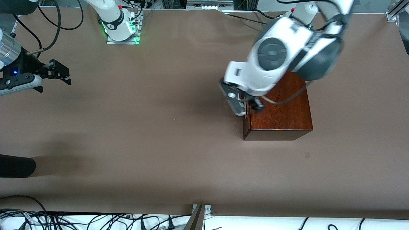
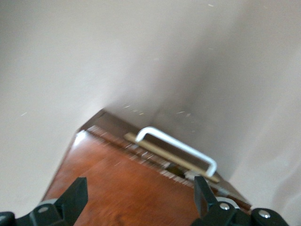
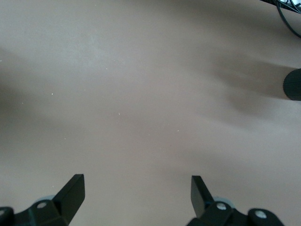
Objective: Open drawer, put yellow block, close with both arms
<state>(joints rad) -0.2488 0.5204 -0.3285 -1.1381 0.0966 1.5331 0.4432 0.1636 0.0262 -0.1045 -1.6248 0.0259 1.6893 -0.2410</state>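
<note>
We are looking at the dark wooden box sitting toward the left arm's end of the table, its drawer looking shut or nearly so; the left gripper is hovering over the box's top edge above the drawer front, fingers spread wide and holding nothing; the right gripper is waiting over bare table at the right arm's end, equally wide apart and empty; the yellow block is showing in no view. We are judging the box stiff, glossy and fairly heavy, so the drawer should slide while the box stays put; the white handle is the obvious hold, its bar thin, rigid and likely slippery. The left wrist view is showing the handle and drawer front, which the front view is hiding under the arm; the front view alone is showing both arms.
</note>
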